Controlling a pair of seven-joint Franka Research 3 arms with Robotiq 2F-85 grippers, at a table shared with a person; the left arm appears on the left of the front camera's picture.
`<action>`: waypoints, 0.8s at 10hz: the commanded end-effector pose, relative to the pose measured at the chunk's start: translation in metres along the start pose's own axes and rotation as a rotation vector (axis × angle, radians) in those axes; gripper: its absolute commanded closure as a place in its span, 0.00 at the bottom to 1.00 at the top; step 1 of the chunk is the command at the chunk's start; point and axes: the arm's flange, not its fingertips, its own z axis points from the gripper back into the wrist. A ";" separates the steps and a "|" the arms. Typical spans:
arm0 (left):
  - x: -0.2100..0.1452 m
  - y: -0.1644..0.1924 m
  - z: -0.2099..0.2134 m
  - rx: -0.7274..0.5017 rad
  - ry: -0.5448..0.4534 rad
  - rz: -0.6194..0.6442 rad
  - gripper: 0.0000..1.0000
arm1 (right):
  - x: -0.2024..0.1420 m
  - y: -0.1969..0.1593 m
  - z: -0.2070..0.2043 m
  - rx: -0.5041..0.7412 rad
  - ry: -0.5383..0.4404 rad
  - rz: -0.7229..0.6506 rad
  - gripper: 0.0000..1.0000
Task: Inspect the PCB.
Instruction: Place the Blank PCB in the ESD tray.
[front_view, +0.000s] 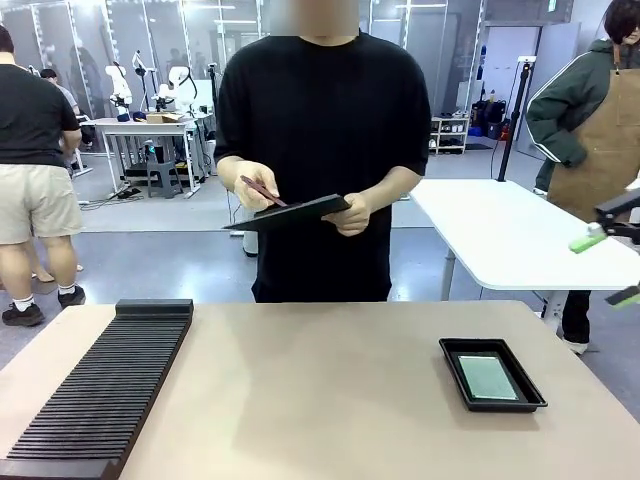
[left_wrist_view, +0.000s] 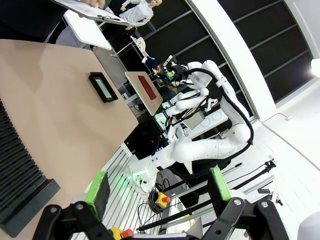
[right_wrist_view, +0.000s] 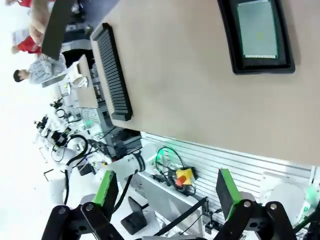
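We took the black tray as our landmark, sitting on the tan table toward the robot's right. Far to the left of the tray, along the table's left edge, we noted a long black ribbed rack running from the near corner toward the far side. Behind the table and well left of the tray, the person stood holding a dark clipboard in one hand and a reddish pen in the other hand, both raised well above the table. The PCB lay flat inside the tray, its pale green face up; in the right wrist view we saw the same PCB seated within the tray's raised rim. Right of the tray and higher, at the picture's edge, the right gripper hung clear of the table, its green-padded fingers spread apart and holding nothing. In the left wrist view the left gripper likewise had its fingers apart and empty, off the table's near edge, well away from the tray.
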 end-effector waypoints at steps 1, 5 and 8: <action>0.004 -0.004 0.002 -0.004 0.004 0.009 0.00 | -0.021 -0.022 0.019 0.106 -0.068 0.010 0.00; 0.004 -0.004 0.002 -0.004 0.004 0.009 0.00 | -0.027 -0.029 0.032 0.111 -0.091 -0.007 0.00; 0.004 -0.004 0.002 -0.004 0.004 0.009 0.00 | -0.027 -0.029 0.032 0.111 -0.091 -0.007 0.00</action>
